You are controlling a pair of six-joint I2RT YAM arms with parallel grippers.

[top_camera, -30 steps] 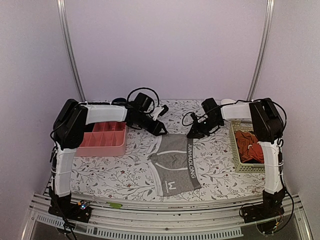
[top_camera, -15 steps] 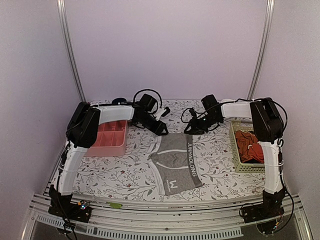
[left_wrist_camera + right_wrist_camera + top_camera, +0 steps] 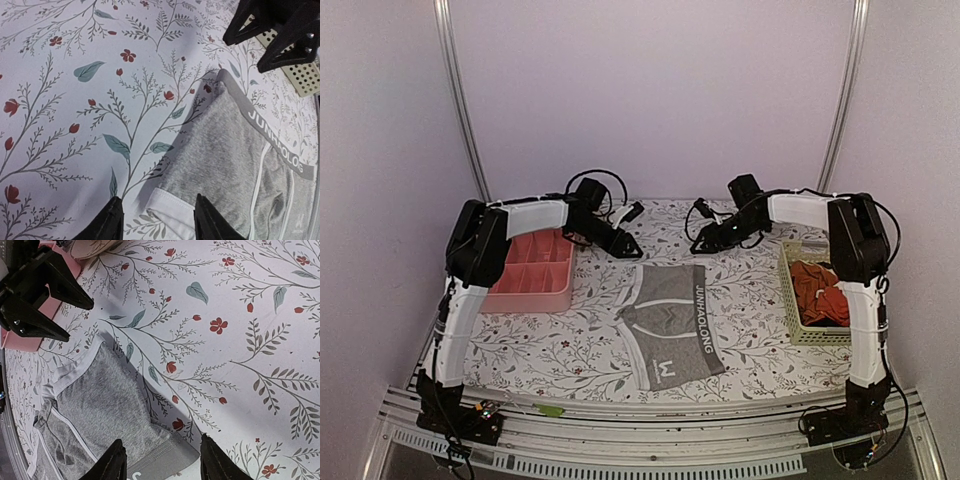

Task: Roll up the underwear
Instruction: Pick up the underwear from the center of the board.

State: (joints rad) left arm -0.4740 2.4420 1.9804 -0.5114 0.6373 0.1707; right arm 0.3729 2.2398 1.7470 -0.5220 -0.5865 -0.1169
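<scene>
One underwear point(image 3: 672, 325) lies flat at mid-worktop point(image 3: 570, 340), its waistband toward the right edge. Two grippers hang near its far corners: left gripper point(image 3: 630, 245) spread and empty, right gripper point(image 3: 698, 243) spread and empty. One pink tray point(image 3: 532, 290) sits at the left edge, one basket point(image 3: 790, 310) at the right edge.

Spread across the table, a white tablecloth point(image 3: 590, 340) printed with grey twigs, teal leaves and small red flowers. At the left edge, 1 pink tray point(image 3: 530, 287) split into compartments. At the right edge, 1 pale woven basket point(image 3: 788, 300) holding crumpled orange-red garments point(image 3: 820, 290). At the near edge, on the metal rail point(image 3: 720, 418), a small green scrap point(image 3: 551, 410). Behind, a plain lilac wall point(image 3: 650, 100) framed by 2 slanting metal poles point(image 3: 460, 100).
</scene>
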